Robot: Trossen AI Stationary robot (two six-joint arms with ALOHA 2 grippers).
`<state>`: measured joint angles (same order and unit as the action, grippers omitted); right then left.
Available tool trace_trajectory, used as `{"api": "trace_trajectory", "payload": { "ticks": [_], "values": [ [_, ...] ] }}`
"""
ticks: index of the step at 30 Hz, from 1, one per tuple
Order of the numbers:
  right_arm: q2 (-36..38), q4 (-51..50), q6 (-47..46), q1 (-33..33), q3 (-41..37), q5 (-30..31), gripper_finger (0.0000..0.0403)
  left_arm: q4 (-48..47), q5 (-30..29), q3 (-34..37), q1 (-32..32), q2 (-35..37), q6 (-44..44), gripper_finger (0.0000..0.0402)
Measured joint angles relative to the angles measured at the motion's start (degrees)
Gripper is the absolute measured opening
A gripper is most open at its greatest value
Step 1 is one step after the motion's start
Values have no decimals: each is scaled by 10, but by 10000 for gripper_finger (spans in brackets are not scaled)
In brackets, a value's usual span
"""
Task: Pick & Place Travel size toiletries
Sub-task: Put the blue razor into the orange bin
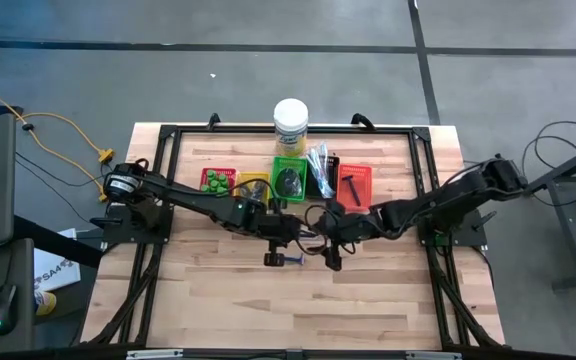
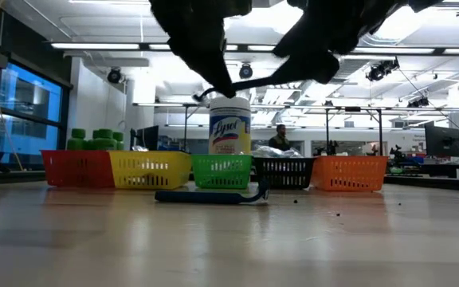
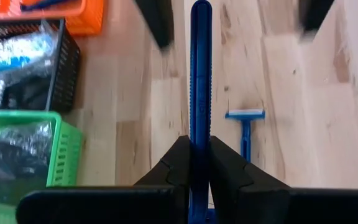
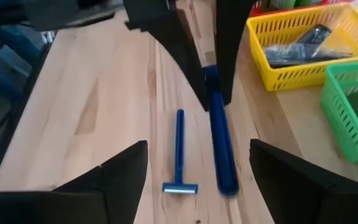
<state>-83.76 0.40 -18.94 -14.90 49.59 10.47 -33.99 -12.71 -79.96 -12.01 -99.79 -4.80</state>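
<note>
My left gripper (image 3: 199,146) is shut on a dark-blue razor (image 3: 200,68) above the table's middle (image 1: 290,238). The razor's free end (image 4: 227,180) reaches between the fingers of my open right gripper (image 4: 197,144), which stand on either side of it without touching. In the high view my right gripper (image 1: 330,240) faces the left one. A second dark-blue razor (image 4: 179,155) lies flat on the table below them and also shows in the low view (image 2: 205,196). My left gripper pinches the razor's handle (image 3: 199,124) between its two fingers. The fingers come from the table's left, slanting down. The razor runs on along the fingers and sticks out past their tips toward my right gripper, lifted clear of the table.
A row of small trays stands at the far side: red (image 1: 219,180) with green pots, yellow (image 1: 253,185), green (image 1: 289,175), black (image 1: 320,170) and orange (image 1: 354,183). Behind them is a tall jar with a white lid (image 1: 290,125). Bare wood lies toward the near edge.
</note>
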Motion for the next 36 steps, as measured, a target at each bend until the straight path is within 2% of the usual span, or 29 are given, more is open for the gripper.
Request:
{"api": "trace_trajectory", "payload": {
  "ticks": [10,15,36],
  "values": [
    [-11,19,11,0,0,33,253,41,0,0,0,0,0,25],
    [-22,24,11,1,0,31,230,59,0,0,0,0,0,25],
    [-23,44,8,0,0,23,28,65,3,0,0,0,0,25]
  ]
}}
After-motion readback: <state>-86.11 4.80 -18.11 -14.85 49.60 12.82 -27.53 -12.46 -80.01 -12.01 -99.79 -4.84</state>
